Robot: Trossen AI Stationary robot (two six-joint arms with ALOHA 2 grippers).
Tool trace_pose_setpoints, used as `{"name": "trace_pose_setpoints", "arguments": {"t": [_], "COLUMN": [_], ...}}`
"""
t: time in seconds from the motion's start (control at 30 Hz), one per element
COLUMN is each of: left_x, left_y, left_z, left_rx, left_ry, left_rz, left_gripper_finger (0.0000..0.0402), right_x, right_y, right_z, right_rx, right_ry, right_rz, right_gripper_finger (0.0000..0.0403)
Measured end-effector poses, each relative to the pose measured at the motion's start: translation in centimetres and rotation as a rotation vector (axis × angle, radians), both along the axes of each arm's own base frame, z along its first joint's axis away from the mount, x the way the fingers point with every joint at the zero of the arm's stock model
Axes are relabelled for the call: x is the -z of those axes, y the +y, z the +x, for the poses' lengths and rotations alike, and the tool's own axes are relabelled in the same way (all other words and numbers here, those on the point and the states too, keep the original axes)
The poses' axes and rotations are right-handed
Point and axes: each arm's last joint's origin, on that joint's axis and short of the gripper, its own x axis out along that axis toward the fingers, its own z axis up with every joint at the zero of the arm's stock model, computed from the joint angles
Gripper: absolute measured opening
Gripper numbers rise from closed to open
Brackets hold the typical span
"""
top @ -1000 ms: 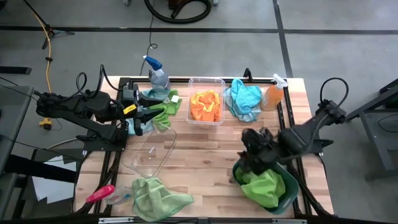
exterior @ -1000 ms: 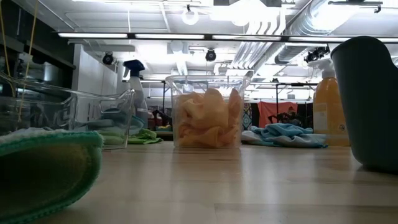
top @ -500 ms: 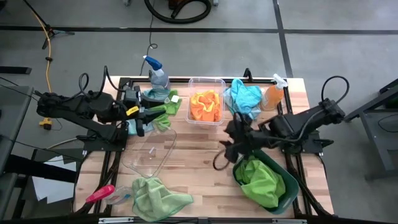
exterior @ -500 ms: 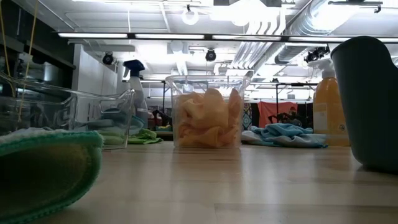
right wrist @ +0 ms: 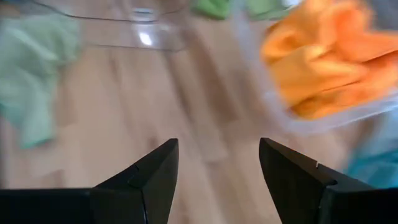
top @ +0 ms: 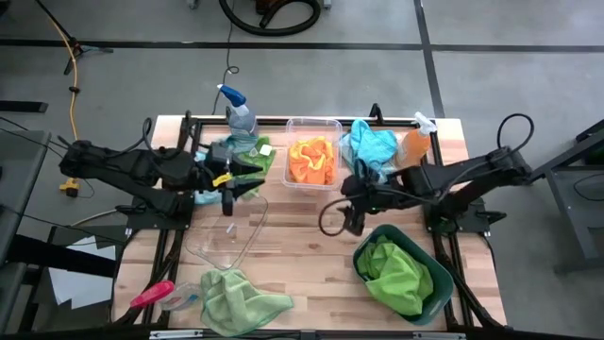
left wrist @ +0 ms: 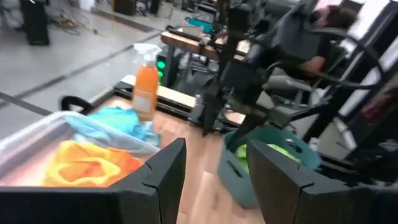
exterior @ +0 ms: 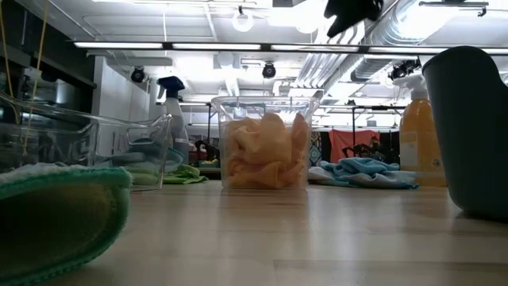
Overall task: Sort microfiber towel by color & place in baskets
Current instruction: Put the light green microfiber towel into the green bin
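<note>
The right hand (top: 351,200) hangs over bare bench (top: 293,236) between the tub (top: 312,127) and the basin (top: 436,288), its fingers (right wrist: 146,180) spread and holding nothing. The left hand (top: 247,177) is near the far left, just beside some green cloths (top: 247,161), also spread and empty. Orange towels (top: 311,159) fill the tub, and a blue pile (top: 371,149) lies right of it beside an orange bottle (top: 413,144). A green towel (top: 396,274) sits in the basin; another (top: 236,297) lies at the near edge, by the clear dish (top: 226,231).
</note>
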Motion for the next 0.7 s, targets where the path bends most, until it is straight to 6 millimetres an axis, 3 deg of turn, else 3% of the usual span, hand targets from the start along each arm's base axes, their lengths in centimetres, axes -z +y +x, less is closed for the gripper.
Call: {"name": "trace_pose_setpoints", "arguments": {"t": [0.13,0.37,0.57,0.7], "left_x": [0.2,0.0,0.4,1.0], "left_y": [-0.2,-0.6,-0.8,-1.5], "left_z": [0.4,1.7,2.7,3.3], "left_rx": [0.027,0.053,0.042,0.056], "left_ry": [0.003,-0.052,-0.060,-0.049], "left_rz": [-0.034,-0.030,-0.112,-0.239], "left_gripper_finger": [0.0159,0.0159,0.0159,0.0159], "right_x": [1.2,-1.5,-2.6,-2.5], "right_y": [0.9,1.4,1.3,1.4], "right_z": [-0.3,0.1,0.2,0.2], "right_rx": [-0.067,-0.158,-0.218,-0.207], "right_ry": [-0.214,-0.691,-0.749,-0.738], "right_rz": [0.101,0.136,0.009,0.072], "right_gripper_finger": [0.0220,0.0220,0.0220,0.0220]}}
